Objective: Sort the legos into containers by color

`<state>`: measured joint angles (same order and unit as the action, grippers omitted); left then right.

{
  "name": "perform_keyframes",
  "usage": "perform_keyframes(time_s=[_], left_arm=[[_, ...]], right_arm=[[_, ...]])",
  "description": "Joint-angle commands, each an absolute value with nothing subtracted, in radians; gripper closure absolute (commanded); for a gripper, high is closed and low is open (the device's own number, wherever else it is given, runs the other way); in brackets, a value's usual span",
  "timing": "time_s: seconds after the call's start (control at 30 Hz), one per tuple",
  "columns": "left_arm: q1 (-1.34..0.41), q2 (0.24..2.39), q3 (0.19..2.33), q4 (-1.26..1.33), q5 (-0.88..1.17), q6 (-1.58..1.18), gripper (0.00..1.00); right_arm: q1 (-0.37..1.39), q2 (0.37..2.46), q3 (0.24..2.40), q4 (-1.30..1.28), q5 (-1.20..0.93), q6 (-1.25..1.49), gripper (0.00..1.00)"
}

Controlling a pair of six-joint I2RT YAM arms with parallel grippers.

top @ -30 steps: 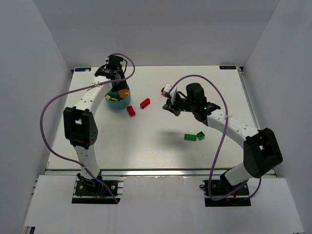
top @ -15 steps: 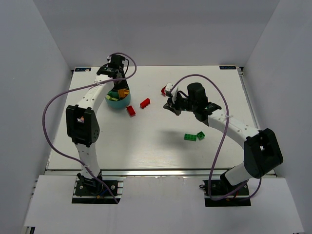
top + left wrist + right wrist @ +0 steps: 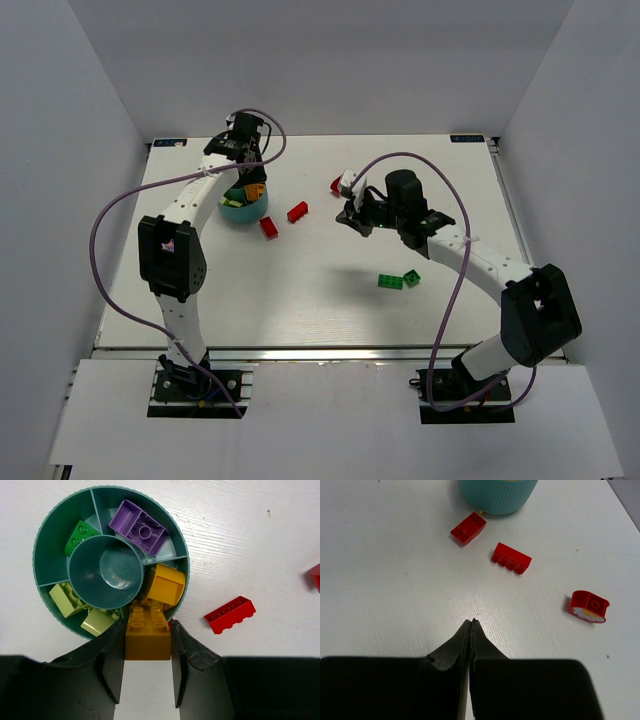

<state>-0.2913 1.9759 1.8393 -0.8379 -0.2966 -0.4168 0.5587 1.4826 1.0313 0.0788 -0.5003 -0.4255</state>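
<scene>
Pinching an orange brick (image 3: 148, 635) between both fingers, your left hand (image 3: 147, 622) hangs over the near rim of the teal cup (image 3: 52, 530). The brick's studs face the wrist camera. It sits right at the edge of the compartment where a second orange piece (image 3: 166, 584) lies tilted against the central tube (image 3: 106, 571).

Other compartments, left wrist view:
- The purple brick (image 3: 139, 527) lies underside up in the top one.
- The green brick (image 3: 80, 536) is in the upper left one.
- Two pale yellow-green bricks (image 3: 65, 599) are in the lower left one, the nearer partly hidden by your finger.

The cup stands at the far left of the worktop (image 3: 320, 310).

Your right hand (image 3: 471, 622) is pressed together, tips touching, with nothing between them. It is over bare worktop near the middle.

Ahead of it in the right wrist view:
- A small red brick (image 3: 468, 528) lies just beside the cup wall.
- A long red brick (image 3: 511, 558) lies nearer the hand, apart from the small one.
- A rounded red piece (image 3: 588, 606) with a white-and-yellow face lies off to the right, well apart from the cup.

In the top view, a wide green piece (image 3: 390, 281) and a small green piece (image 3: 412, 277) lie side by side near your right forearm, well apart from the cup. You cannot tell if those two touch.
</scene>
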Motion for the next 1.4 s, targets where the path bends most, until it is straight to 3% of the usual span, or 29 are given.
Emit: perform_keyframes(time_s=[0.0, 0.8, 0.93, 1.1, 1.3, 1.37], left_arm=[[-0.298, 1.987, 1.844, -0.834, -0.348, -0.402, 0.95], [-0.31, 2.008, 1.816, -0.81, -0.364, -0.405, 0.94], [-0.311, 2.01, 1.818, -0.815, -0.368, -0.406, 0.83], [-0.311, 2.002, 1.813, -0.822, -0.377, -0.411, 0.58], [-0.311, 1.999, 1.812, -0.831, -0.387, -0.416, 0.41], [-0.311, 1.999, 1.813, -0.833, -0.39, -0.42, 0.4]], right_arm=[[0.551, 1.445, 1.022, 0.12, -0.512, -0.416, 1.0], [0.545, 1.445, 1.02, 0.12, -0.52, -0.405, 1.0], [0.543, 1.445, 1.02, 0.12, -0.523, -0.405, 1.0], [0.543, 1.448, 1.017, 0.121, -0.525, -0.402, 1.0], [0.543, 1.448, 1.015, 0.123, -0.526, -0.4, 1.0], [0.543, 1.447, 1.015, 0.123, -0.526, -0.4, 1.0]])
